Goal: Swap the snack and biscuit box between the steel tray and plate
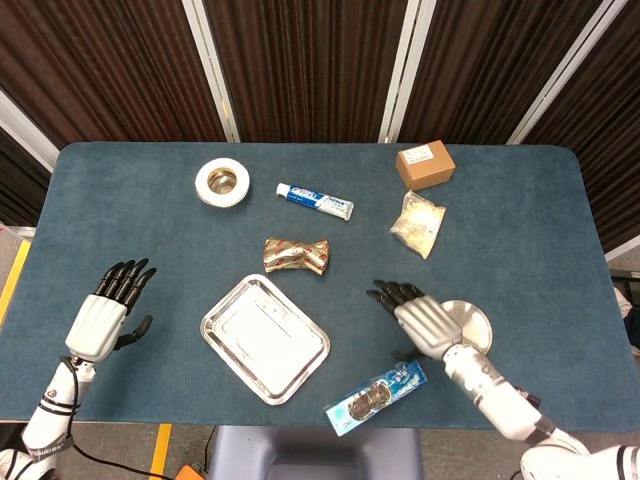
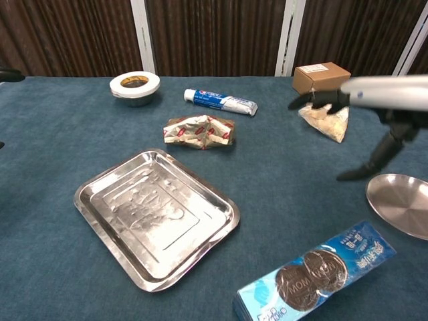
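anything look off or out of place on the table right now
Yes: the blue biscuit box lies askew at the table's near edge, between the steel tray and the round plate, on neither. Both tray and plate hold nothing. The right hand hovers open above, holding nothing.

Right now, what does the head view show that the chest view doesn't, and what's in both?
Only the head view shows the left hand, fingers spread and empty, plus the table's near and side edges. Only the chest view shows the biscuit box print up close. Both share the steel tray, plate, snack, toothpaste, tape roll, cardboard box, clear bag and the open right hand.
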`<state>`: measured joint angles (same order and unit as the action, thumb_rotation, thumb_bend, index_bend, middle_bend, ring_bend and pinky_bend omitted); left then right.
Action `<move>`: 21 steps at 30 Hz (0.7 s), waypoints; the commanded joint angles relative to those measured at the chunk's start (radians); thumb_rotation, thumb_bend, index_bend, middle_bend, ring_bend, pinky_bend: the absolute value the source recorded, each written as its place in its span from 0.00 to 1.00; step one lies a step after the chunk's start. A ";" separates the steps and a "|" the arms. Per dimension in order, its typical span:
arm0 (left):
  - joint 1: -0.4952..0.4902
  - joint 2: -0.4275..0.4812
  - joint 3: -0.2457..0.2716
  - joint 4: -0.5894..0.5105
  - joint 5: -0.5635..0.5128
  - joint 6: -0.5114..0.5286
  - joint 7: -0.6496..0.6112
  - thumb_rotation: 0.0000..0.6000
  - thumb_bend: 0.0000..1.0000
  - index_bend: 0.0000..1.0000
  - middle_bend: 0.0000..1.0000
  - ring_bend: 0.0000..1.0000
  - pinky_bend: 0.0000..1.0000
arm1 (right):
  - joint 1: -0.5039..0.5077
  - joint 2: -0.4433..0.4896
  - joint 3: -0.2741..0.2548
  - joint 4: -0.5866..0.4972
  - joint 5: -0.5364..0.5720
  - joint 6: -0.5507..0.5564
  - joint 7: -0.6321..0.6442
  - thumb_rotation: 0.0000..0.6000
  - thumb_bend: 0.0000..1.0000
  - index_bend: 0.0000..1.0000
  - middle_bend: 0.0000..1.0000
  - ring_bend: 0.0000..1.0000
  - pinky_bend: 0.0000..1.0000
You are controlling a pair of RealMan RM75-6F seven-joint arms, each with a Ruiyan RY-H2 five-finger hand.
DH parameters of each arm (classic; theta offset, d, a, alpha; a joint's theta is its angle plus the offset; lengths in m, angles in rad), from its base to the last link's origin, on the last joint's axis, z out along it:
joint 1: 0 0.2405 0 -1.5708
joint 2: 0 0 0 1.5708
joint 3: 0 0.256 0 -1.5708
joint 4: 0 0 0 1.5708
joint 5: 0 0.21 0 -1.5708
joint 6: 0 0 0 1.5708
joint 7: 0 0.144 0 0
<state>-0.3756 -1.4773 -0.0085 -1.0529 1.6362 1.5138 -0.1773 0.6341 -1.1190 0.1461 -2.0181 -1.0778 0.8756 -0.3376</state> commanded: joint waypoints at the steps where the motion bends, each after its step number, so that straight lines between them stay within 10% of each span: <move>1: 0.003 -0.002 -0.003 0.005 -0.004 0.000 -0.015 1.00 0.37 0.00 0.00 0.00 0.10 | 0.153 -0.068 0.105 0.144 0.203 -0.037 -0.032 1.00 0.31 0.00 0.03 0.00 0.19; 21: -0.009 0.019 -0.022 0.074 -0.022 -0.038 -0.073 1.00 0.37 0.00 0.00 0.00 0.10 | 0.623 -0.862 0.188 1.137 0.557 -0.188 -0.208 1.00 0.31 0.10 0.05 0.00 0.19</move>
<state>-0.3844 -1.4586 -0.0297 -0.9807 1.6158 1.4778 -0.2483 1.1871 -1.8723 0.3111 -1.0027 -0.5624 0.7426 -0.5351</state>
